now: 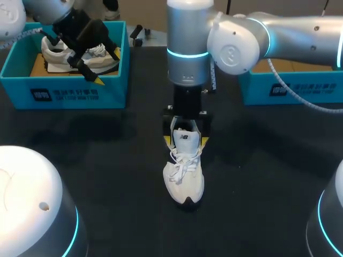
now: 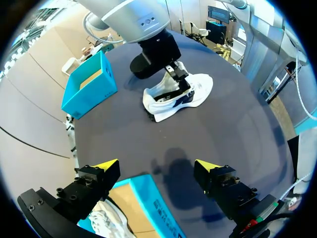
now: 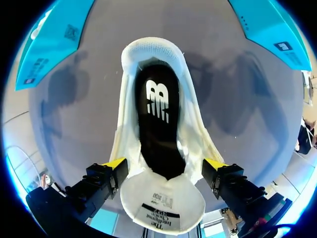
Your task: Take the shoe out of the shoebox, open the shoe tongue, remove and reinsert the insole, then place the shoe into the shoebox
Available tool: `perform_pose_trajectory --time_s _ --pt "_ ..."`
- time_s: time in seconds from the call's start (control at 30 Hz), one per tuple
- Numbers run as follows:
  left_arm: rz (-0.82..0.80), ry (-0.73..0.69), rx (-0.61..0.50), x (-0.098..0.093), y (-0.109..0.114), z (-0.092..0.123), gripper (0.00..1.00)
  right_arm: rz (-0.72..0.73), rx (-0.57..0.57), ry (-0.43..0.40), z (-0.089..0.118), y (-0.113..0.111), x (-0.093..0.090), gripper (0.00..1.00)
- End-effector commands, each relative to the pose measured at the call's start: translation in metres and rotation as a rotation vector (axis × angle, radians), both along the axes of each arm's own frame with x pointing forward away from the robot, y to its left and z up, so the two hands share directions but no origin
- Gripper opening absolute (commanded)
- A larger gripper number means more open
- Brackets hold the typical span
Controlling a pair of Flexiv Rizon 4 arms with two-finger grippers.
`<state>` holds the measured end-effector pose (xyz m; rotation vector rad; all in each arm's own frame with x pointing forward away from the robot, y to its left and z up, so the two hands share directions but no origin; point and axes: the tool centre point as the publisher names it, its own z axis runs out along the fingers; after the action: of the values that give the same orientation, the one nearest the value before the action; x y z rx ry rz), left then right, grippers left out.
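The shoe (image 1: 184, 179) stands upright mid-tabletop (image 1: 107, 160), out of its box, toe toward the near edge, heel under the right gripper (image 3: 166, 163). That gripper hangs straight down over the shoe, yellow tips spread and straddling its opening, with nothing pinched. There is dark open tabletop on both sides of the shoe and in front of the toe. The left shoebox (image 1: 64, 93) sits at the far left corner with a second shoe (image 1: 80, 56) inside. The right shoebox (image 1: 289, 88) is far right, half hidden behind the right arm. The left gripper (image 2: 157, 166) hovers above its box's rim, fingers wide and empty. A white logo marks the black insole (image 3: 157, 114), small print lines the raised tongue (image 3: 162, 203), and both box fronts carry dark labels.
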<state>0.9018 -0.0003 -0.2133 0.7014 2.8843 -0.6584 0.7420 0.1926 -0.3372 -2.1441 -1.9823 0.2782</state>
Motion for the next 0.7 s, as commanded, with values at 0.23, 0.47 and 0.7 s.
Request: perform_pose_trajectory --time_s 0.23,0.47,0.7 --pt "0.0 0.0 0.002 0.0 0.0 0.0 1.0 -0.032 0.014 0.016 0.004 0.001 -0.019 1.0" --pt "0.0 0.0 0.002 0.0 0.0 0.0 1.0 -0.062 0.011 0.024 0.011 0.002 -0.033 1.0" --pt "0.0 0.0 0.002 0.0 0.0 0.0 1.0 -0.085 0.006 0.028 0.02 0.004 -0.045 1.0"
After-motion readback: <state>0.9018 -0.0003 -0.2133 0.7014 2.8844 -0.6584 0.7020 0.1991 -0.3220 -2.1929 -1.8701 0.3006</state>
